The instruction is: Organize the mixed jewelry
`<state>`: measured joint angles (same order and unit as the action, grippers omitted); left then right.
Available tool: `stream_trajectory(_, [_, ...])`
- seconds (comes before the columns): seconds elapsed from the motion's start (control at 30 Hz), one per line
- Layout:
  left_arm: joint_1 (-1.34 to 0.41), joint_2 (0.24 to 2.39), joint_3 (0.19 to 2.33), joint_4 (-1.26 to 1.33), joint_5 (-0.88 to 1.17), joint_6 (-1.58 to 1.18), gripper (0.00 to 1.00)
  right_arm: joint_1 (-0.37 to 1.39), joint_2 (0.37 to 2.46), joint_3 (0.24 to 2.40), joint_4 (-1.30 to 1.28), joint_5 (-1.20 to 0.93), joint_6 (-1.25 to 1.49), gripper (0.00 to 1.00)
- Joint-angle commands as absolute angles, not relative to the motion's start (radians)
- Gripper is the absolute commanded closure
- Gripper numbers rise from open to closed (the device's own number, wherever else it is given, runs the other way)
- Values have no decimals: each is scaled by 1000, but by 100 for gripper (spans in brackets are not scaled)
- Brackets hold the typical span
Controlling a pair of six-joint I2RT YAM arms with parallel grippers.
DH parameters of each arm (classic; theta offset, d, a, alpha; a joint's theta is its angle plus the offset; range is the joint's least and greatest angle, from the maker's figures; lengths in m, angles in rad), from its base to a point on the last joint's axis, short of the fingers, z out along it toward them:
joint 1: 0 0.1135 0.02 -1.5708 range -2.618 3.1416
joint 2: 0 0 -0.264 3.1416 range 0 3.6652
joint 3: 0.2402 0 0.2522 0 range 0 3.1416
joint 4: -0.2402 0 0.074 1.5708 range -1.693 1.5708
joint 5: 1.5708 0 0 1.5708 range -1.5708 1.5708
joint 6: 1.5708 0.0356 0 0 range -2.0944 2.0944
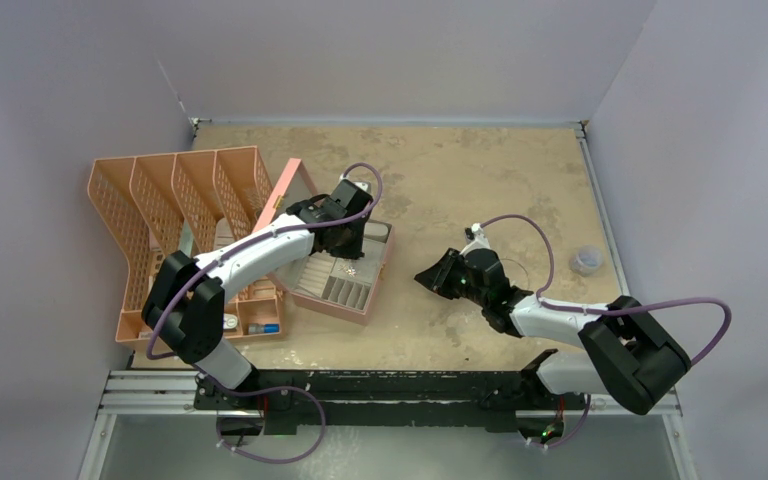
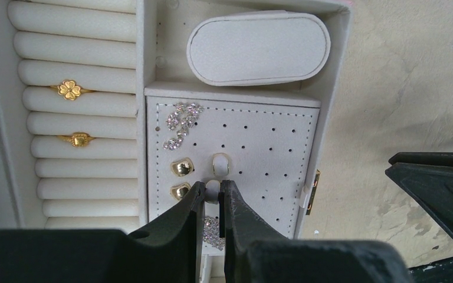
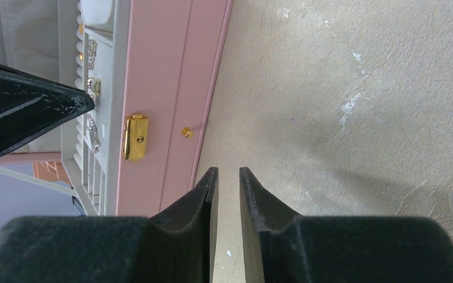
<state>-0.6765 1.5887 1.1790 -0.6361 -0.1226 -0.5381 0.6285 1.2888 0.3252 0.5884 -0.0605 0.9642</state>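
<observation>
The pink jewelry box point(image 1: 378, 290) lies open at the left middle of the table. My left gripper point(image 1: 352, 260) reaches into it. In the left wrist view the left gripper point(image 2: 213, 187) is shut on a small white, gold-rimmed earring point(image 2: 213, 190) at the perforated earring panel point(image 2: 271, 147). A matching earring point(image 2: 221, 164), two gold studs point(image 2: 182, 167) and sparkly pieces point(image 2: 183, 121) sit on the panel. Two gold rings point(image 2: 69, 89) are tucked into the ring rolls. My right gripper point(image 1: 428, 277) hovers low beside the box's outer wall point(image 3: 165, 88), its jaws point(image 3: 228, 172) slightly apart and empty.
A peach file organiser point(image 1: 175, 200) stands left of the box, with a blue-capped tube point(image 1: 265, 328) in its front tray. A small clear cup point(image 1: 587, 260) sits at the right edge. A faint thin hoop point(image 1: 522, 270) lies by the right wrist. The box's gold clasp point(image 3: 135, 137) faces the right gripper.
</observation>
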Motion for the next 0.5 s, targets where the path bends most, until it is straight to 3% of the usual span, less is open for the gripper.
stream_trajectory(0.0, [-681, 1584, 1166, -599, -103, -539, 100, 632, 1285, 330, 626, -31, 951, 78])
stream_trajectory(0.47, [-688, 1590, 1143, -603, -135, -550, 100, 632, 1283, 328, 628, -31, 951, 78])
